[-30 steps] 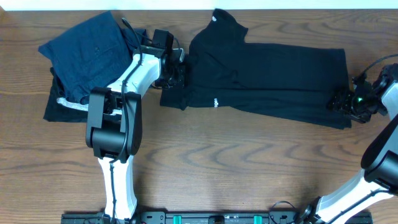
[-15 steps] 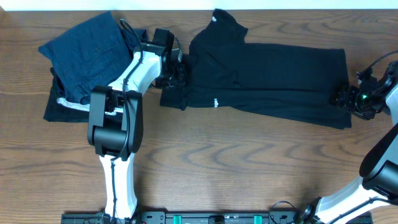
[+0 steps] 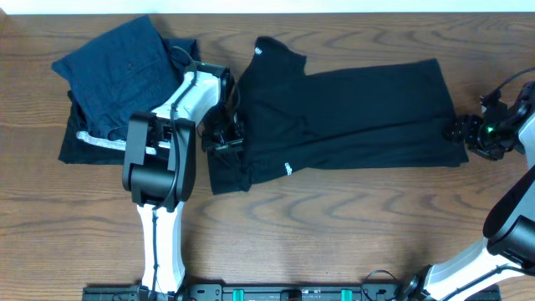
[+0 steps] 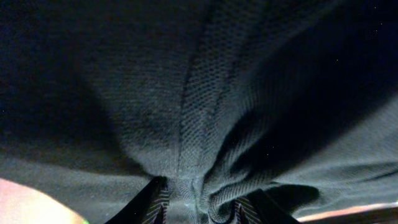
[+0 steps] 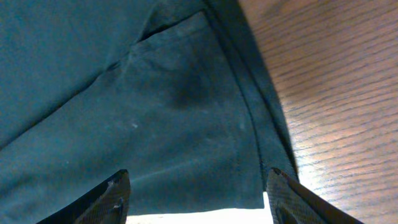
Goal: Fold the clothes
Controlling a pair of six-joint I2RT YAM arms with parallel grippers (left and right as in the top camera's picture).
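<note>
The black top lies spread across the middle of the table, collar and white neck label at the back left, a small white logo near its front edge. My left gripper is at the top's left part and is part open over a bunched fold of it; the left wrist view shows the fabric between the part-open jaws. My right gripper is open over the top's right hem. In the right wrist view the flat fabric lies between the spread fingers.
A pile of navy blue folded garments lies at the back left, over a black folded piece with a white stripe. Bare wooden table shows right of the hem. The table's back edge runs just behind the collar.
My left gripper has moved toward the front, dragging the top's left part with it. The whole top has turned slightly. My right gripper has stayed nearly still.
</note>
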